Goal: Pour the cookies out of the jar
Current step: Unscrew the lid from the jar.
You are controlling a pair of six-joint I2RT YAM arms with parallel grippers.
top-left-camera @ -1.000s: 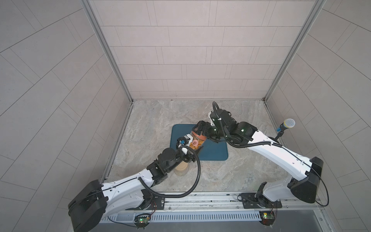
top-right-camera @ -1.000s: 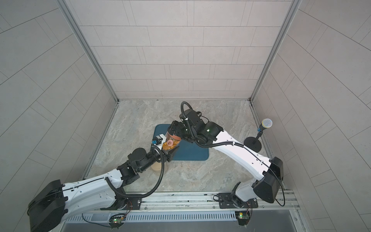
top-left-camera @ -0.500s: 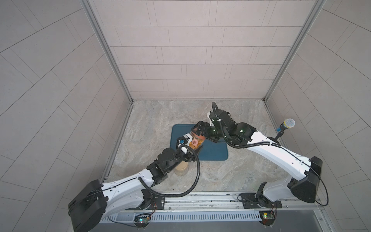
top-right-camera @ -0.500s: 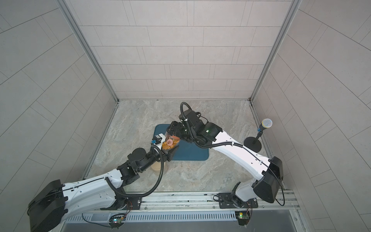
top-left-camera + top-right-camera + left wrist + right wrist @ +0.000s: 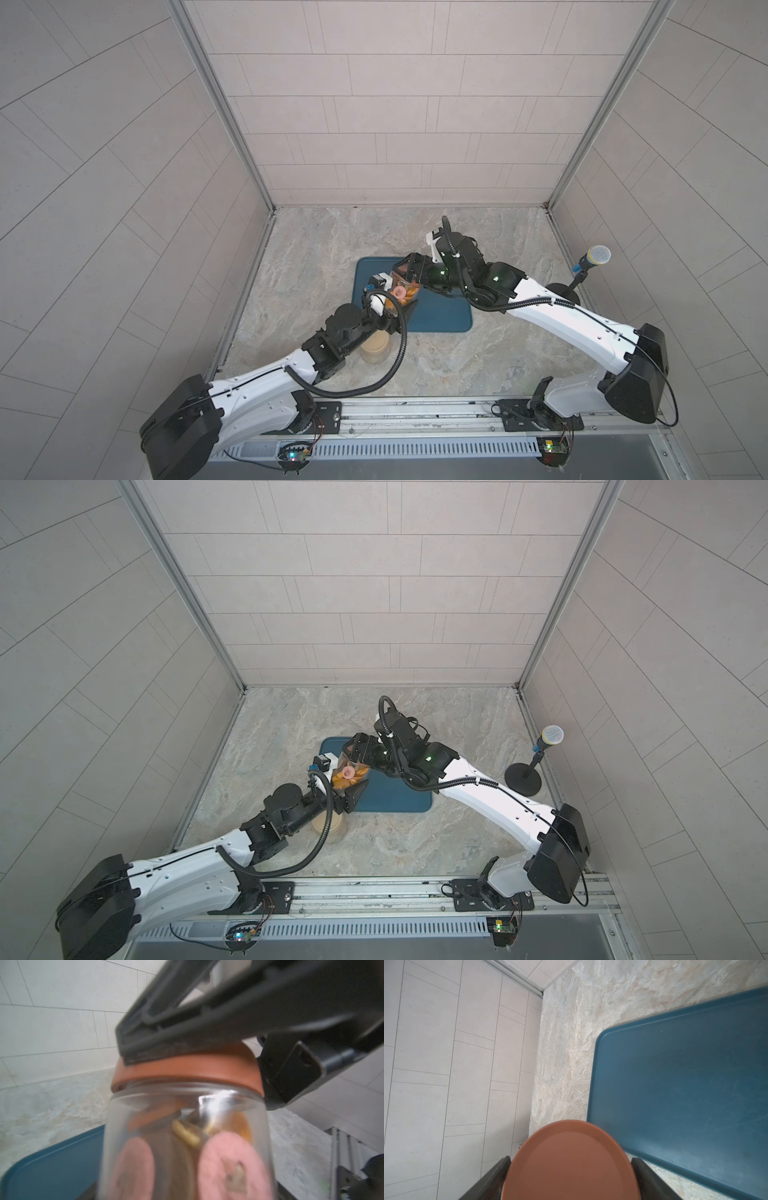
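Observation:
A clear jar (image 5: 401,293) (image 5: 350,773) with a brown-orange lid (image 5: 187,1070) (image 5: 571,1147) is held above the near-left part of the blue tray (image 5: 440,316) (image 5: 685,1084). The cookies (image 5: 230,1163), pink, golden and brown, are inside it. My left gripper (image 5: 395,306) (image 5: 345,789) is shut on the jar's body from the near side; its fingers just show on each side of the jar at the bottom edge of the left wrist view. My right gripper (image 5: 409,270) (image 5: 570,1165) comes from the far right and is shut on the lid, with one dark finger (image 5: 499,1169) on each side.
A second translucent jar with a beige top (image 5: 374,347) stands on the marble floor under my left arm, just off the tray's near-left corner. A microphone on a black stand (image 5: 594,255) is at the right wall. Tiled walls close in three sides.
The jar and both arms stay nearly where they were. My right gripper has shifted very slightly on the lid.

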